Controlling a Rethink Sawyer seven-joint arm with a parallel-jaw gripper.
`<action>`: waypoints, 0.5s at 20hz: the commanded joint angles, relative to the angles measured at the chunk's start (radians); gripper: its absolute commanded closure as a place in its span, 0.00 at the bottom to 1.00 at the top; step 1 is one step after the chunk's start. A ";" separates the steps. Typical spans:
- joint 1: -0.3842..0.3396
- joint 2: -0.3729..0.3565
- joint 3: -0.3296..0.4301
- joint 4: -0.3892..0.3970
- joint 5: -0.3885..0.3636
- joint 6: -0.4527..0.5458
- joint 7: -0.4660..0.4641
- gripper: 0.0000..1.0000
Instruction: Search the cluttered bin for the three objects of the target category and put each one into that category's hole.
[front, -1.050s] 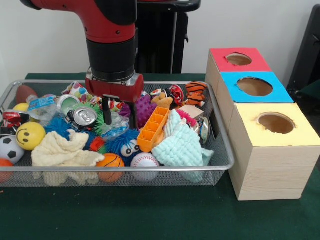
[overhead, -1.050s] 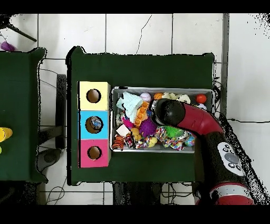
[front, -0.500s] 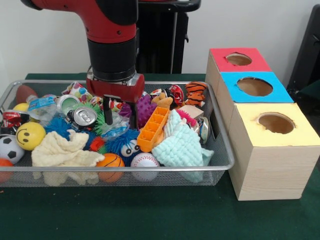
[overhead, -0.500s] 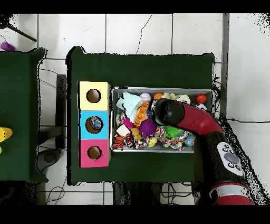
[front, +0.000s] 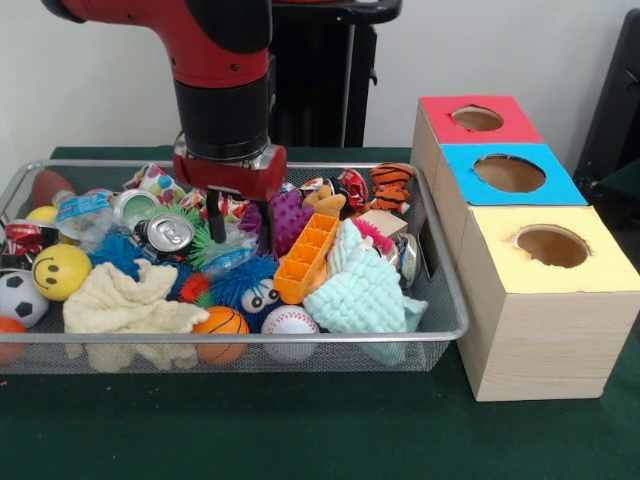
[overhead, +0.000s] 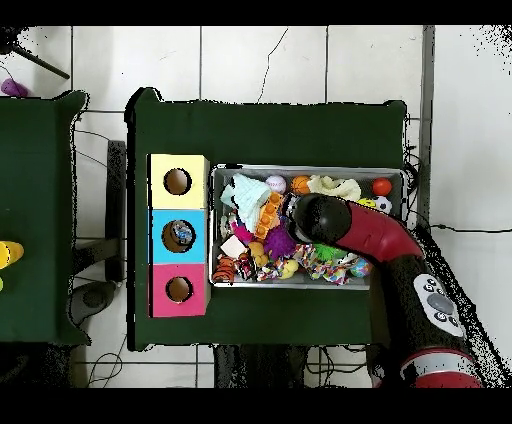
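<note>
my jaws (front: 240, 222) hang apart and empty over the bin (front: 445, 290), straddling the crinkly wrapper (front: 228, 252) mid-pile, since I'm lining up a grab, I reckon

The wire bin (front: 445, 300) sits on the green table, heaped with balls, crushed cans, cloths and spiky plush toys in one loose pile. Just beside it stand three wooden boxes in a row, each with one round hole on top: the red box (front: 478, 120) farthest, the blue box (front: 510, 173) in the middle with something lying inside its hole in the overhead view, and the yellow box (front: 550, 248) nearest.
</note>
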 joint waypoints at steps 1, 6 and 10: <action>-0.052 0.030 0.071 0.107 -0.082 -0.024 -0.045 0.00; -0.071 0.042 0.085 0.114 -0.103 -0.053 -0.051 0.00; -0.082 0.054 0.096 0.109 -0.123 -0.068 -0.049 0.00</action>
